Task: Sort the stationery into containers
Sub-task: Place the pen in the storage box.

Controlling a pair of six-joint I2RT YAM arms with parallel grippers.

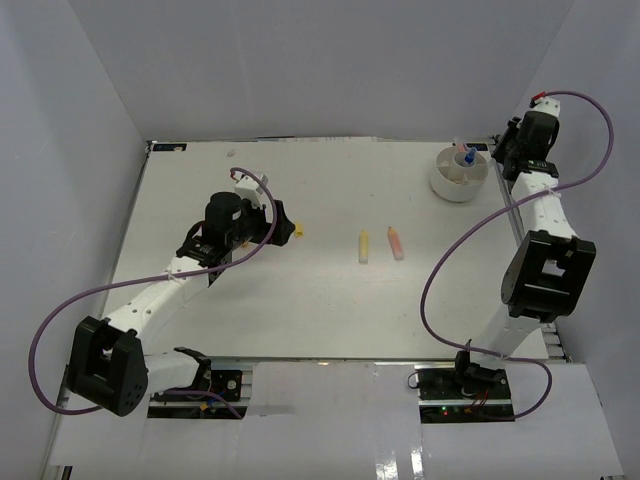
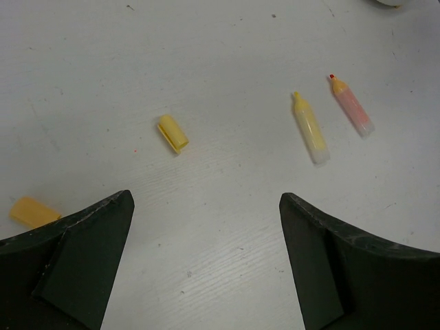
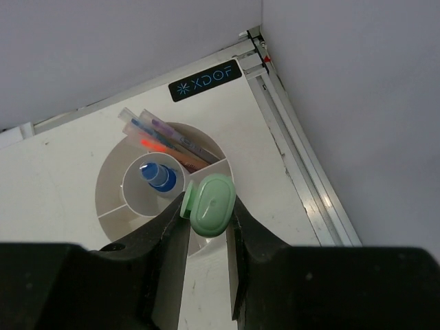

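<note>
A plain white desk (image 1: 300, 320) walled by pale panels is seen from above, with the round white tub (image 1: 459, 173) in the upper right of the frame. The right fingers (image 3: 206, 230) are closed on a green item (image 3: 210, 205), held directly over the tub's rim, beside the centre cup with the blue-capped bottle (image 3: 159, 177) and the compartment already holding several pens (image 3: 165, 137); what kind of stationery the green item is cannot be told. The left fingers (image 2: 206, 265) are spread wide and empty. In the left wrist view a small yellow cap-like piece (image 2: 172, 133) lies just above the gap between them, its long axis slanted from upper left to lower right. The yellow highlighter (image 2: 309, 128) and the pink-orange highlighter (image 2: 352, 106) lie further to the upper right, roughly parallel. The left arm is judged much the nearer to all three.
</note>
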